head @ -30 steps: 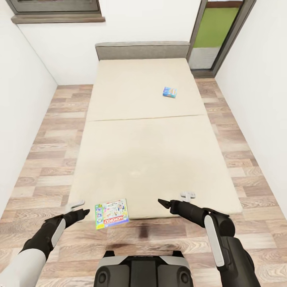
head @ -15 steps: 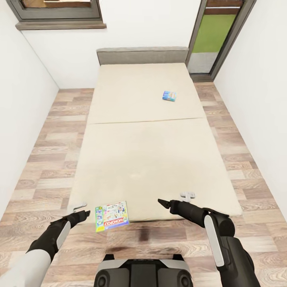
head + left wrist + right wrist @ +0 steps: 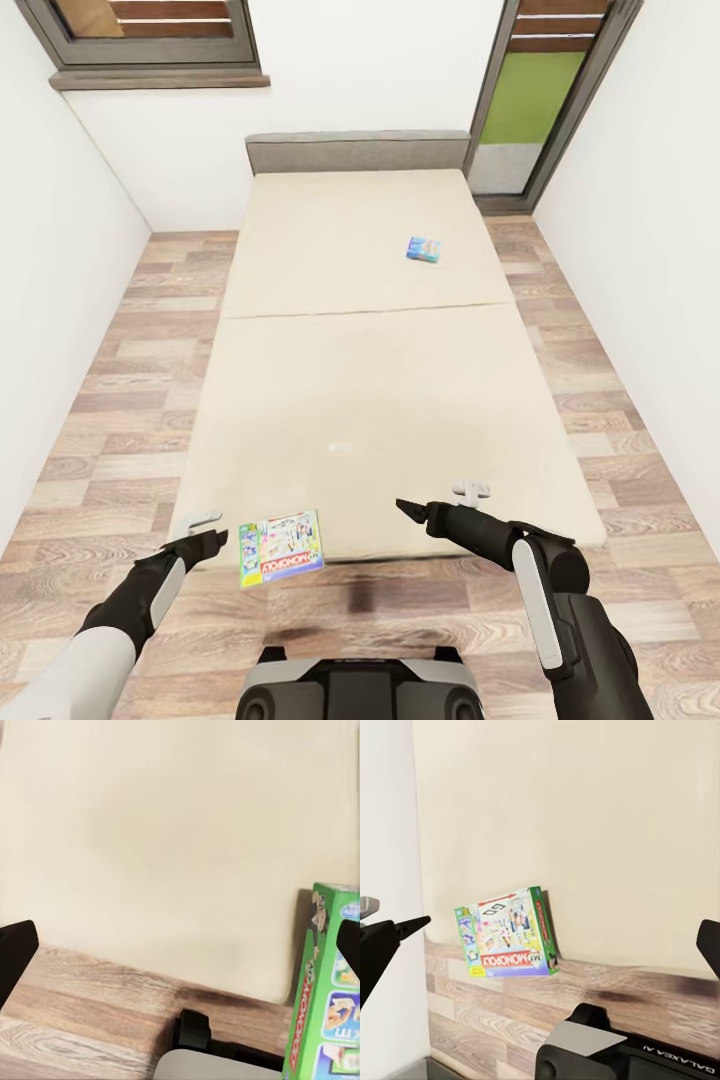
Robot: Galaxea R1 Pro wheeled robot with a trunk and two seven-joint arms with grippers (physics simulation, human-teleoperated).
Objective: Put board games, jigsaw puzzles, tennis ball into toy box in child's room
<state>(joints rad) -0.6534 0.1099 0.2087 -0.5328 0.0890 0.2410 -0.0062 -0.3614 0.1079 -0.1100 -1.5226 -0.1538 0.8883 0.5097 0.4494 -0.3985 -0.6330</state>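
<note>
- I have the left claw (image 3: 200,530) low at the near corner of the bed (image 3: 370,400), over the wood-plank floor (image 3: 110,420); its fingers stand apart and hold nothing.
- Just beside that claw, on its inner side, lies the larger board game (image 3: 281,547), the green-edged box with the red Monopoly banner. It sits flat at the foot edge of the mattress and overhangs the floor a little. Claw and box are close but not touching.
- In the left wrist view the same box (image 3: 324,982) shows its green edge at one side of the gap between the two dark fingertips (image 3: 15,956), with beige mattress ahead and floor planks below.
- My right claw (image 3: 440,503) is spread wide and empty, hovering over the foot of the mattress, on the far side of the Monopoly box from the left claw.
- The right wrist view takes in that box (image 3: 506,934) whole, resting on the mattress edge, with the robot's dark base (image 3: 607,1050) under it.
- The small blue board game (image 3: 424,249) lies flat on the far half of the mattress, well apart from both claws, ahead of the right one and towards the grey headboard (image 3: 357,152).
- Past the headboard I see a white wall, a dark-framed window (image 3: 150,35) and a tall glazed door (image 3: 535,100).
</note>
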